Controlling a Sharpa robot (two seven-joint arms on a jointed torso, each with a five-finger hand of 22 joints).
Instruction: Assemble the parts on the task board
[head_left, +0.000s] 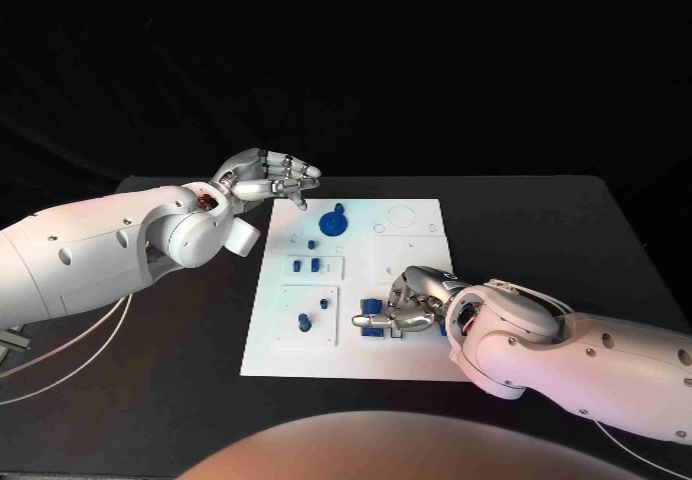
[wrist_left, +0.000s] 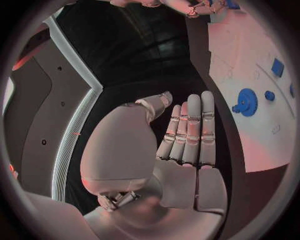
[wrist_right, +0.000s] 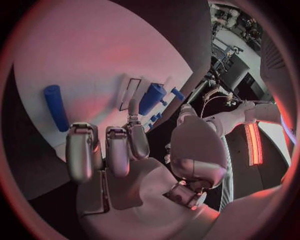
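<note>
While your right hand (head_left: 411, 305) hovers with fingers curled above the blue plastic parts (head_left: 374, 320) on the near edge of the white task board (head_left: 418, 360), whether it grasps one I cannot tell. Your left hand (head_left: 268, 177), released, hovers at the board's far corner. A sideways nudge could dislodge neighbouring pieces.

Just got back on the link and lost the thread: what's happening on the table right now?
The robot is assembling blue parts on the white task board. Its right robot hand hovers over the board's near right area, fingers curled above blue parts there; whether it actually grips one cannot be told. The left robot hand hovers by the board's far left corner, holding nothing. A blue gear sits near the far edge, with smaller blue pieces in the left-side plates.
</note>
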